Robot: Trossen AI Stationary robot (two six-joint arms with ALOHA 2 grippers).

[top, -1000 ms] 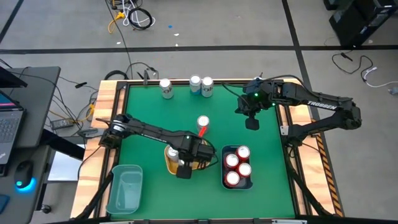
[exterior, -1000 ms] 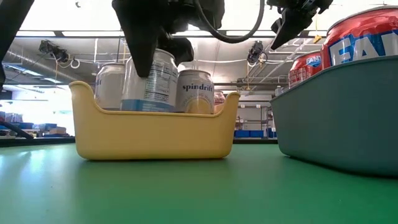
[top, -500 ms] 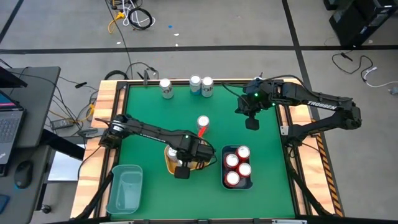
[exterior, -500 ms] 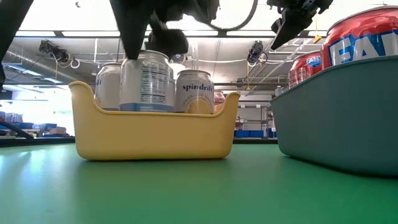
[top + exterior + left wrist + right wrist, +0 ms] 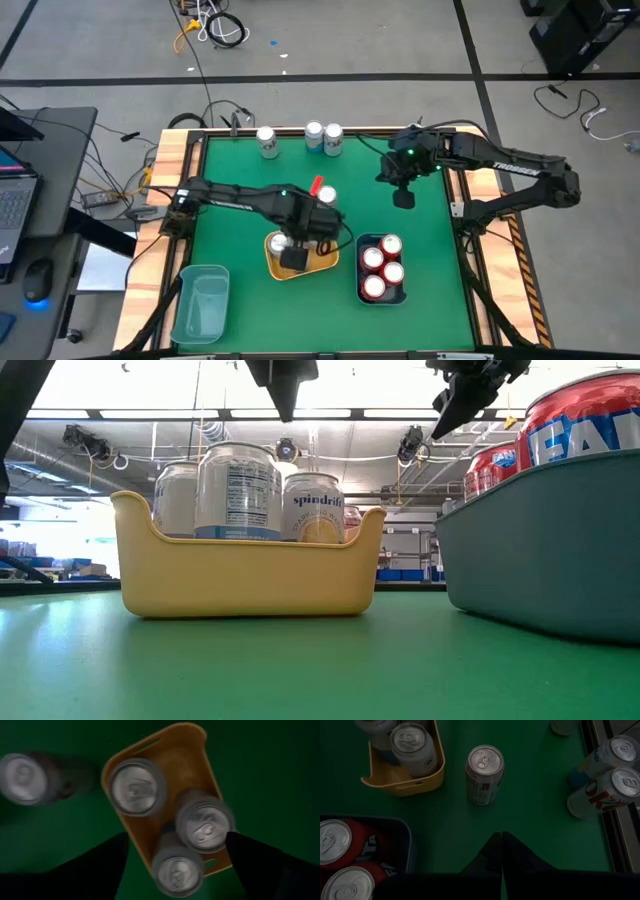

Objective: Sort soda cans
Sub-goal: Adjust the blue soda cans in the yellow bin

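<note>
The left gripper (image 5: 295, 258) had let go of the silver-topped white soda can (image 5: 238, 491), now upright in the yellow plastic bin (image 5: 248, 572), and risen open above it; the right gripper (image 5: 404, 198) hung shut far right.

High view looks down at a slant on whole bench (image 5: 230, 170). Low view sits at bench level, close to yellow bin (image 5: 245, 565). Both wrist views look down, sharing that bin.
</note>
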